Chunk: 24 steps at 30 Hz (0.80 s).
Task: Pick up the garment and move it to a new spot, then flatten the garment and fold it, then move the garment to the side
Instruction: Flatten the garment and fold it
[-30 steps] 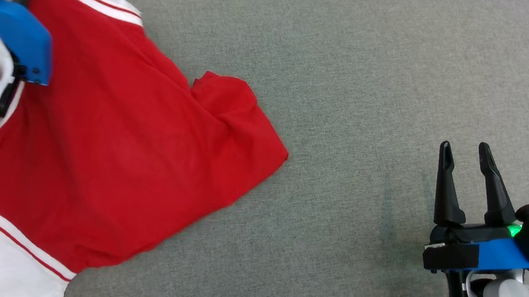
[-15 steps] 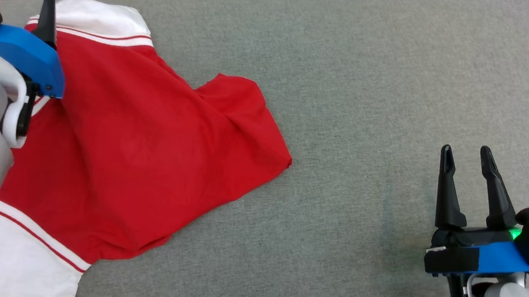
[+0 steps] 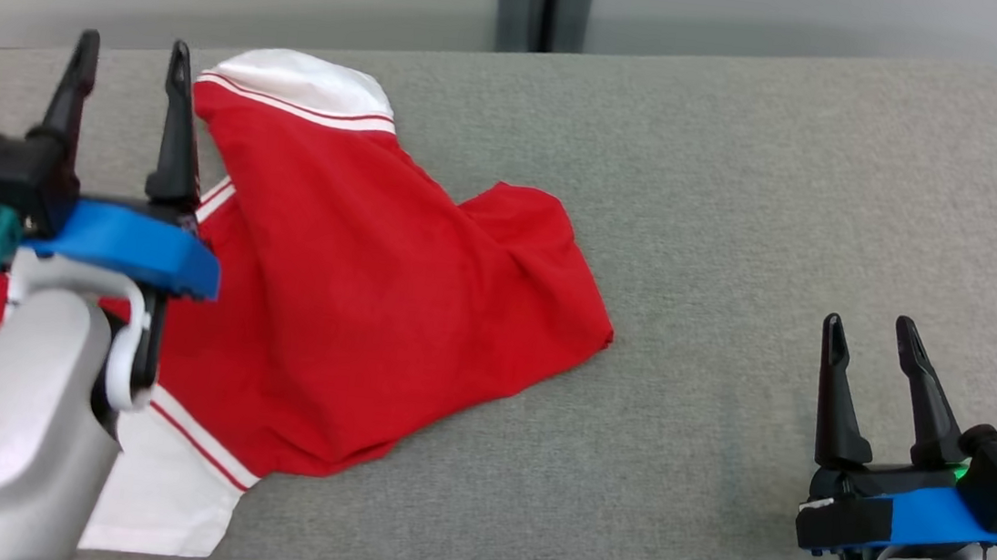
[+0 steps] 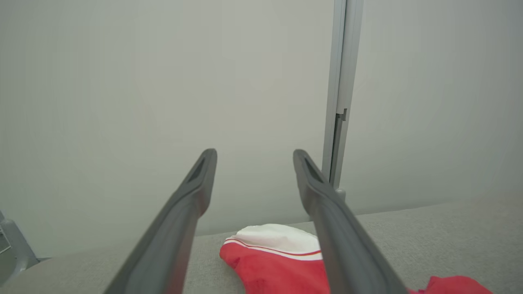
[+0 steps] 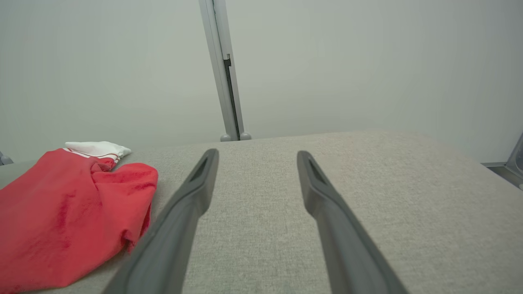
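At about 9 o'clock in the head view, the left tool [image 3: 133, 48] is released. Its two dark fingers stand apart with nothing between them and point toward 12 o'clock. In its own wrist view the fingers aim at the pale wall [image 4: 122, 81], and the cloth lies low beneath them.

The garment [image 3: 370, 286] is red with white ends edged by thin red stripes. It lies rumpled on the grey fabric table [image 3: 744, 203], covering the left half from 9 o'clock in to the centre. One white end sits at 11 o'clock, just beside the left tool's inner finger. Another white end lies at 7 o'clock, partly hidden behind the pale forearm. A red corner of the cloth reaches toward the middle of the table.

A grey post [image 3: 544, 1] stands beyond the far edge at 12 o'clock.

At 4 o'clock the right tool [image 3: 869, 325] is also released, its fingers spread over bare table, well apart from the garment.
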{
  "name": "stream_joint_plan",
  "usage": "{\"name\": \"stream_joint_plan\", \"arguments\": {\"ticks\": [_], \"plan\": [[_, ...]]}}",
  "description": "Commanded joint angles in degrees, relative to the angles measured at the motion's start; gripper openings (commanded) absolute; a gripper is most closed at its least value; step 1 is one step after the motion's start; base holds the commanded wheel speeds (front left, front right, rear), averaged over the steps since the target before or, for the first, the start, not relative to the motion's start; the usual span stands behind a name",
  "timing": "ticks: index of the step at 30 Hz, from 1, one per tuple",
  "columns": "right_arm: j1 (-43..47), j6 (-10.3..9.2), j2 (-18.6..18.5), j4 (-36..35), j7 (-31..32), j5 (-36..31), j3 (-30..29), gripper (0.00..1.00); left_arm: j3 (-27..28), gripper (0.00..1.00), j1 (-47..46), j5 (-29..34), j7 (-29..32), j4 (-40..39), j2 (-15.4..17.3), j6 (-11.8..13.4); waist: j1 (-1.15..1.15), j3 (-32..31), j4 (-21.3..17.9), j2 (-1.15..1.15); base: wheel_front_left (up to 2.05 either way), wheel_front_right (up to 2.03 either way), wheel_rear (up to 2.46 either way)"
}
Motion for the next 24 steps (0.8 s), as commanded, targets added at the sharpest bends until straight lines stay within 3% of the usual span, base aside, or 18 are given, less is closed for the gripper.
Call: {"name": "stream_joint_plan", "arguments": {"ticks": [1, 9, 24], "plan": [[0.7, 0.14, -0.1, 0.1, -0.2, -0.3, -0.1, 1.0, 1.6, 1.0, 2.6, 1.2, -0.3, -2.0, -0.9, 0.4, 0.0, -0.4, 0.7, 0.0, 0.0, 0.0, 0.0], [2.4, 0.14, -0.1, 0.8, -0.2, -1.0, -0.3, 1.0, 8.9, 1.0, 15.5, 6.9, -0.3, -8.8, -5.7, -0.1, 0.0, -3.8, 4.4, 0.0, 0.0, 0.0, 0.0], [5.6, 0.14, -0.1, 1.4, 0.2, -1.4, 0.2, 1.0, 15.9, 1.0, 30.8, 13.8, -0.3, -13.9, -11.5, -2.2, 0.0, -8.6, 8.2, 0.0, 0.0, 0.0, 0.0]]}}
